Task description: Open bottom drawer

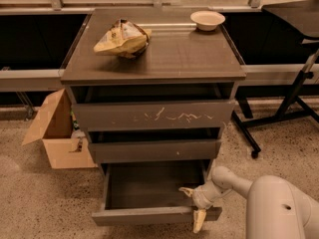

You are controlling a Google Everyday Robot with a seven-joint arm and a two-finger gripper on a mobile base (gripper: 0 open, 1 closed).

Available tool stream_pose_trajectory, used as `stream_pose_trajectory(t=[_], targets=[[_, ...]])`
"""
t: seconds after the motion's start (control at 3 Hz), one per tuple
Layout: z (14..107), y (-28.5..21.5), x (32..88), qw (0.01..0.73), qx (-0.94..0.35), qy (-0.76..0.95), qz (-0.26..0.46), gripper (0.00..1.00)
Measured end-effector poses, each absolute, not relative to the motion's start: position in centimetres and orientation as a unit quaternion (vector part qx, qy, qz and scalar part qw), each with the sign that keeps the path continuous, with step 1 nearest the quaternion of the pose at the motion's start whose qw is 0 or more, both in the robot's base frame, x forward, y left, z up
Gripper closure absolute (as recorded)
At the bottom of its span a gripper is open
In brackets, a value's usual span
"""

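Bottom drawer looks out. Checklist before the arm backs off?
1. Bottom drawer pulled out, interior showing: ok.
2. Gripper at the right end of that drawer's front, fingers spread: ok.
3. Fingers clear of the drawer front: cannot tell; one sits over the inside, one hangs outside.
4. Top drawer and middle drawer not pulled out: ok.
5. Cardboard box on the floor to the left, apart from the open drawer: ok.
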State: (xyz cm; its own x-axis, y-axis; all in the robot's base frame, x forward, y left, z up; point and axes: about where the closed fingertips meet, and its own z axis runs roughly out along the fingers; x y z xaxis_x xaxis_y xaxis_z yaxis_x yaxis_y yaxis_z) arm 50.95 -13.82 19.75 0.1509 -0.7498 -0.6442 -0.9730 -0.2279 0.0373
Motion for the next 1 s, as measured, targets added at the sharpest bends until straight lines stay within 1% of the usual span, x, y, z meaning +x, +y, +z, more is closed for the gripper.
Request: stream_pose_trajectory(t=[0.33, 0.67, 1.0], targets=[[23.0, -15.1, 52.1, 0.2, -0.739, 0.6, 0.234, 0.0], [28.9, -15.2, 53.1, 0.19, -0.757, 0.601, 0.174, 0.0], [32.7, -14.1, 51.4, 0.169, -0.775, 0.591, 0.146, 0.0]])
